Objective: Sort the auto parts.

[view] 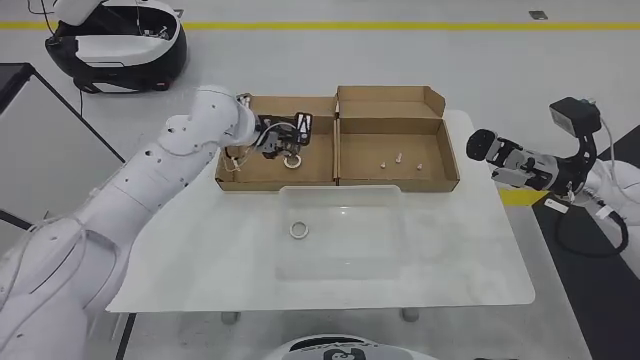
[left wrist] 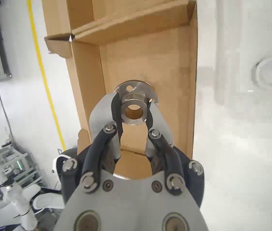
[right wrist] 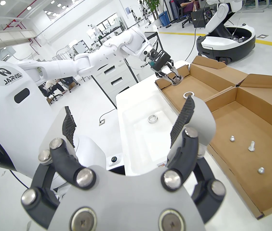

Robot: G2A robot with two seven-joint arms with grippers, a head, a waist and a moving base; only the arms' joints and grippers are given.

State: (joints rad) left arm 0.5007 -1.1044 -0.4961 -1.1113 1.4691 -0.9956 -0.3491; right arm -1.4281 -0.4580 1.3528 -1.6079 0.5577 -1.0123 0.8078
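Steel flange (left wrist: pixel 136 88), a round plate with a hollow hub, is pinched by the hub in the left gripper's (left wrist: pixel 133 100) jaws, over the left box (view: pixel 318 172) at centre-left of the top view. A metal ring (right wrist: pixel 188 94) lies flat in that box. A second ring (view: pixel 298 228) is in the clear tray (view: pixel 345 240) just below. Three small bolts (view: pixel 398 157) sit scattered in the right box (view: pixel 440 155).
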